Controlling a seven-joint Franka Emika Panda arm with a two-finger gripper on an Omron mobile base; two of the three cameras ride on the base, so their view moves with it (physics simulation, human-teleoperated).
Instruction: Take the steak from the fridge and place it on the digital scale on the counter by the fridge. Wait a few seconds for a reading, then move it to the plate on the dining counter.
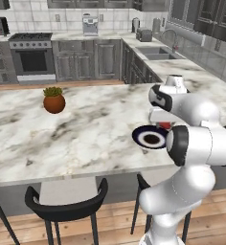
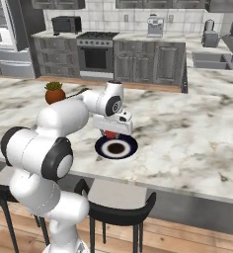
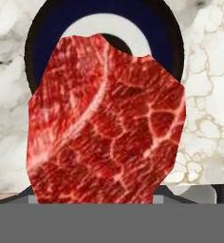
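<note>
A: Rendered kitchen. Nearest, black bar stools (image 1: 67, 206) along the long white-grey veined marble dining counter (image 1: 86, 139); far wall has grey cabinets, a steel range (image 1: 32, 56), a sink (image 1: 155, 51).

B: Task progress?

A: Late, I'd judge. The bright red marbled steak (image 3: 104, 123) is out of the fridge and off at the dining counter, so the scale step looks behind it. What's left: set it down on the round plate with dark navy rim and white ring around a dark centre (image 1: 150, 138), then let go.

B: Gripper?

A: The two-finger gripper (image 2: 111, 132) on the white arm hangs just above the near edge of the plate. The steak sits between the fingers, a red lump under the hand in both base views, so the jaws look clamped on it. Fingertips hidden behind the meat in the hand view.

B: Steak versus plate?

A: Above it, apart, not resting yet. In the hand view the plate's rim and centre peek out past the meat's far edge, so it's roughly lined up, maybe a bit toward the near rim.

B: Anything else?

A: A round terracotta pot with a green plant (image 1: 54, 101), well apart to the left on the same counter.
</note>
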